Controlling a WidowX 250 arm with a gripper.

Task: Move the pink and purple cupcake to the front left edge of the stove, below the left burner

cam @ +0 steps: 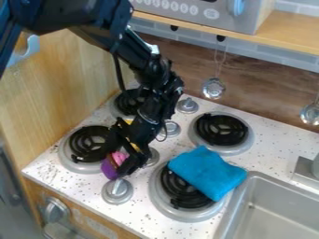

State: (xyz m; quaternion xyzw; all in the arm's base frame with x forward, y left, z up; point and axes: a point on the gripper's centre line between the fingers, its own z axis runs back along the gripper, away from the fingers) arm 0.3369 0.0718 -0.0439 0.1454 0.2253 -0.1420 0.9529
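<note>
The black gripper [122, 158] hangs over the front left of the stovetop, between the front left burner [91, 144] and a silver knob. Between its fingers is a small purple and pink object [109, 169], whose purple end points down toward the white speckled counter. A folded blue cloth [208, 172] lies over part of the front right burner [178, 188], right of the gripper.
Silver knobs stand around the gripper, one [117, 191] just below it. Two more burners are behind, including the back right one [222, 130]. A metal sink [272, 200] is at the lower right. Utensils hang from a wooden shelf [289, 35], and a wooden wall stands left.
</note>
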